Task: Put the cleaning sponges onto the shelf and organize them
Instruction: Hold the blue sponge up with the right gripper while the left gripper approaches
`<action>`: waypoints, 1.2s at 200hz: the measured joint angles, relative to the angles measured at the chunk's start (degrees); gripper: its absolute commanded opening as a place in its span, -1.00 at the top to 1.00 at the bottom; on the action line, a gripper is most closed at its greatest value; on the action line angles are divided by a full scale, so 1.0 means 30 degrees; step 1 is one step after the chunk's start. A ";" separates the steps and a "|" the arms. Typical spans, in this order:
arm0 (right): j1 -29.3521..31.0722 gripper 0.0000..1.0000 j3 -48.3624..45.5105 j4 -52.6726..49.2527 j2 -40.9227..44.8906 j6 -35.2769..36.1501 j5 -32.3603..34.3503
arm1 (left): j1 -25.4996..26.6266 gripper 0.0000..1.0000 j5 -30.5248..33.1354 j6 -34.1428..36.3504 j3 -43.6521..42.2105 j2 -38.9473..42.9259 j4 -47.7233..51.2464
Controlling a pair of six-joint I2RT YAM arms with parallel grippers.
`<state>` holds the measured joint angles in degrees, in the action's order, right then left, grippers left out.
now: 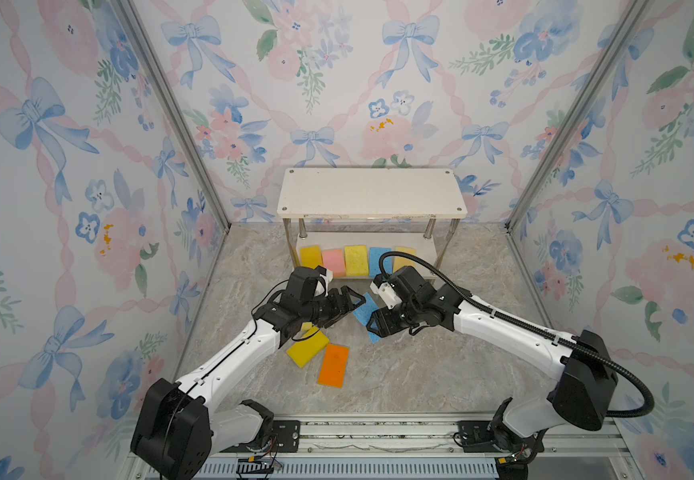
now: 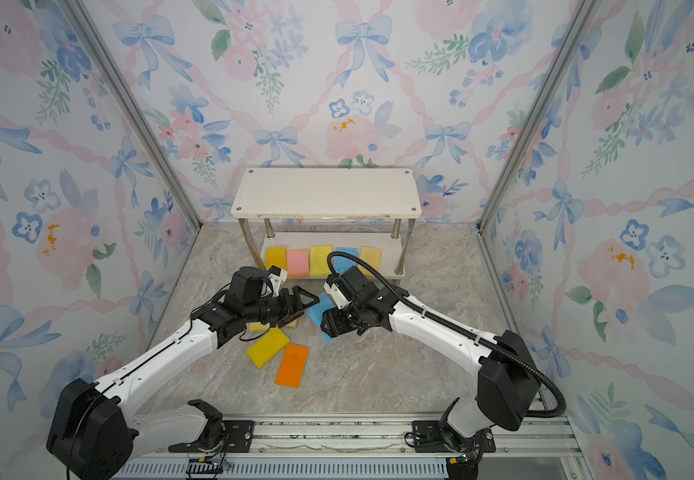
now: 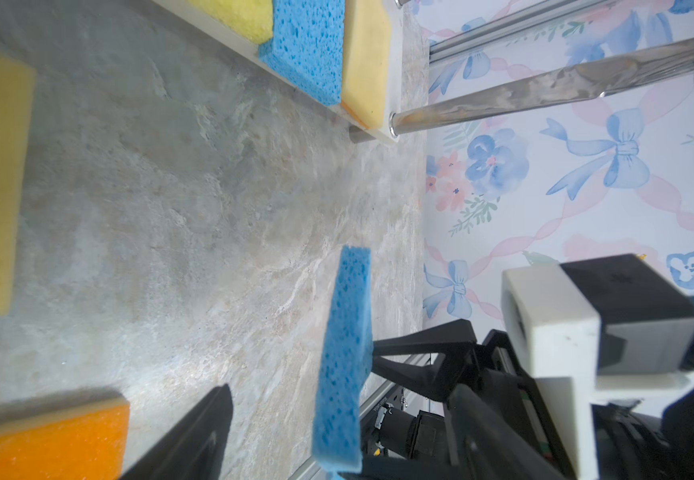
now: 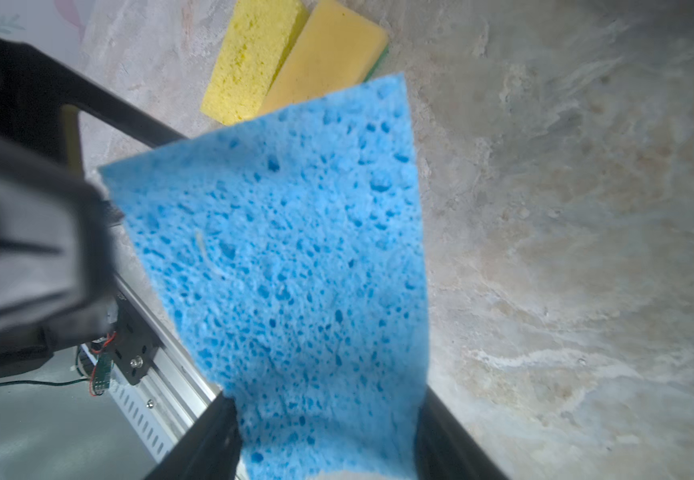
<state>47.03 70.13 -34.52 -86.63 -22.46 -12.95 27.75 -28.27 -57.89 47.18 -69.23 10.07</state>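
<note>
My right gripper [image 1: 372, 322] [image 4: 324, 436] is shut on one end of a blue sponge [image 1: 364, 316] [image 4: 295, 257], holding it on edge above the floor. My left gripper [image 1: 347, 307] [image 3: 337, 436] is open with the sponge's [image 3: 345, 353] other end between its fingers; a gap shows on both sides. The shelf [image 1: 372, 193] stands at the back. Its lower board holds a row of sponges: yellow [image 1: 311, 257], pink [image 1: 334, 262], yellow [image 1: 356, 259], blue [image 1: 378, 259] and tan [image 1: 403, 255]. A yellow sponge [image 1: 307, 351] and an orange one [image 1: 333, 365] lie on the floor.
Another yellow sponge [image 1: 305, 326] shows partly under my left arm; the right wrist view has a yellow [image 4: 253, 58] and a tan sponge [image 4: 328, 54] side by side. Shiny posts [image 3: 544, 91] bound the shelf's lower tier. Flowered walls close three sides.
</note>
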 measured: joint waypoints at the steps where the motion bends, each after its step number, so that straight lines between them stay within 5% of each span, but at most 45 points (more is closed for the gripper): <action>1: 0.0000 -0.27 0.0015 0.0000 0.0007 -0.0015 -0.0007 | 0.0015 -0.42 -0.0007 -0.0080 0.0000 -0.0007 -0.0022; 25: -0.0015 -0.27 0.0466 -0.0124 0.0058 -0.0321 -0.0226 | 0.0321 0.19 -0.0007 -0.0146 0.0051 -0.0342 -0.0568; 39: -0.0022 -0.28 0.0678 -0.0226 0.0058 -0.0393 -0.0291 | 0.0510 0.75 0.0000 -0.0350 0.0124 -0.0590 -0.0801; 55: -0.0044 -0.34 0.0801 -0.0372 0.0058 -0.0525 -0.0372 | 0.0568 1.00 -0.0029 -0.0328 0.0255 -0.0831 -0.0940; 117: -0.3694 -0.62 -0.1596 0.0984 0.2623 -0.2688 -0.5297 | -0.0153 1.00 -0.0933 0.0605 0.1282 -0.1435 -0.1049; 172: -0.6419 -0.51 -0.4830 0.4408 0.5231 -0.6419 -1.0222 | -0.0882 1.00 -0.3300 0.1763 0.2871 -0.2084 -0.1122; 240: -0.6513 -0.28 -0.5785 0.7934 0.5289 -0.9100 -1.1788 | -0.0882 1.00 -0.4619 0.1719 0.3242 -0.2018 -0.1858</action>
<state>27.49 52.77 -10.72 -70.76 -49.76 -48.31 25.10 -42.13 -52.73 56.90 -75.29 4.49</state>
